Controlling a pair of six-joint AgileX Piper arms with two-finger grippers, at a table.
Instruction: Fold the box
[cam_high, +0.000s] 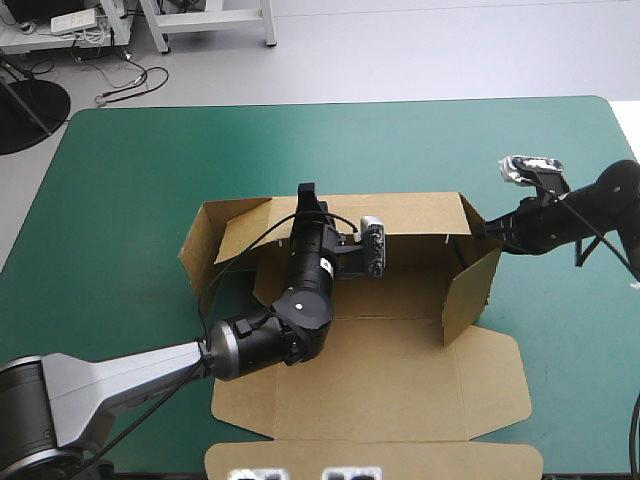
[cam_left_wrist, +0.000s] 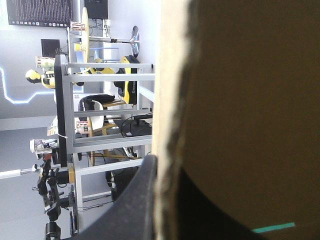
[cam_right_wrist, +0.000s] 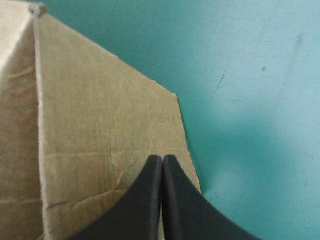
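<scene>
Box (cam_high: 400, 380) half-raised at table (cam_high: 120, 200) centre.
Left hand (cam_high: 306, 193) clamps the far wall (cam_high: 420, 212) edge; right hand (cam_high: 482, 228), fingers (cam_right_wrist: 147, 200) together, at the end flap (cam_right_wrist: 100, 125), apparently touching. Risk: the flap springs back if that hand slips off.

Our brown box (cam_high: 400, 380), half raised at the middle of the table (cam_high: 120, 200).
We see its far wall and both end flaps standing upright, while the broad lid lies flat toward the table's near edge.
</scene>
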